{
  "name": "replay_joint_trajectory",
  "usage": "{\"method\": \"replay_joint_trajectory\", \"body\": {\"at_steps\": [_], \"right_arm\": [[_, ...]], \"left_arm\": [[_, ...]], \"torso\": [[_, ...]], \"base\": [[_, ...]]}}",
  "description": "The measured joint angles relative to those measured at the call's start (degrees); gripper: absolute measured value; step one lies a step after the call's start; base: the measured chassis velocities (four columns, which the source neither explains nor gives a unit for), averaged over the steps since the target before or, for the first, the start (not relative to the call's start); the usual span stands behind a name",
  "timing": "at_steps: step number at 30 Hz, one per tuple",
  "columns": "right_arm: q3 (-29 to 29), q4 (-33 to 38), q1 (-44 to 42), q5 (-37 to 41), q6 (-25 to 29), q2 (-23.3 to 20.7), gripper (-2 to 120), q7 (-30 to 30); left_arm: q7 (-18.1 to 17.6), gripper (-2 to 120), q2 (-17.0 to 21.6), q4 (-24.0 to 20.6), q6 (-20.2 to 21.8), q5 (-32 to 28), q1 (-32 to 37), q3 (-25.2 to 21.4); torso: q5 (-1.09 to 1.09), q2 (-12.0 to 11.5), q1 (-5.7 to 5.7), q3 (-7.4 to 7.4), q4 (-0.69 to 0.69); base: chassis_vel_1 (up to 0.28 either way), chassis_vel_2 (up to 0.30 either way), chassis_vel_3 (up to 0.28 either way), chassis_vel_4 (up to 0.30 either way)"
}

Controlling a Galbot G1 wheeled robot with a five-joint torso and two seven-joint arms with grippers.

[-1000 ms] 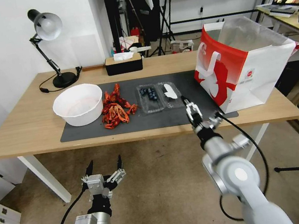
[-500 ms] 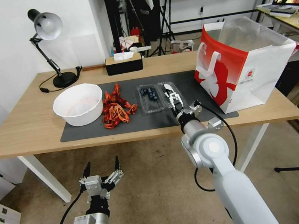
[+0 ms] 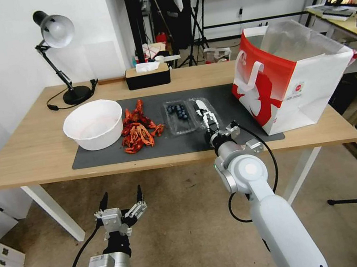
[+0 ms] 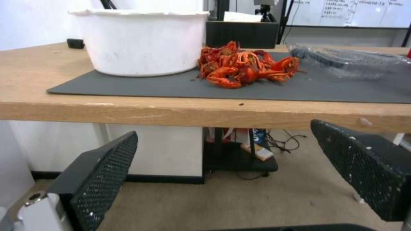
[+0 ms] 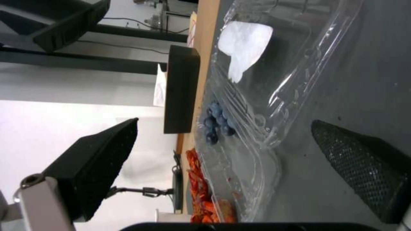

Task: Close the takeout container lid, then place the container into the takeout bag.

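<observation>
The right gripper (image 3: 209,117) hovers low over the near edge of the takeout container lid (image 3: 202,111), its jaws spread with nothing between them, as the wrist view shows the clear plastic lying in the gap ahead. The container (image 3: 179,116) lies fully open and flat on the dark mat (image 3: 101,157), blueberries (image 5: 217,121) in the half nearer the crayfish, the lid with its white sticker (image 5: 243,45) folded out toward the takeout bag (image 3: 287,78). That layout likely explains the approach: the lid's free edge faces the right arm, so this arm is the one placed to catch it and swing it over the berries.

The bag stands upright at the tabletop's (image 3: 31,147) right end, mouth open and silvery lining showing, well apart from the container, ready to receive it from above. A heap of red crayfish (image 3: 138,131) sits just beside the berry half, next to a white bowl (image 3: 93,124); both could crowd a lid swinging that way. The left gripper (image 3: 121,203) waits below the tabletop edge, jaws spread and empty.
</observation>
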Motion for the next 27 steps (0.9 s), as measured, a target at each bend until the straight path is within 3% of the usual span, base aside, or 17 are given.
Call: {"method": "replay_joint_trajectory", "body": {"at_steps": [27], "right_arm": [[0.44, -3.74, 2.4, 0.3, -0.37, 1.0, 100, -0.58]], "left_arm": [[-0.2, 100, 0.31, -0.08, -0.2, 0.53, 0.46, 0.37]], "torso": [[0.0, 0.02, -0.02, -0.01, 0.0]], "base": [[0.0, 0.0, 0.0, 0.0]]}}
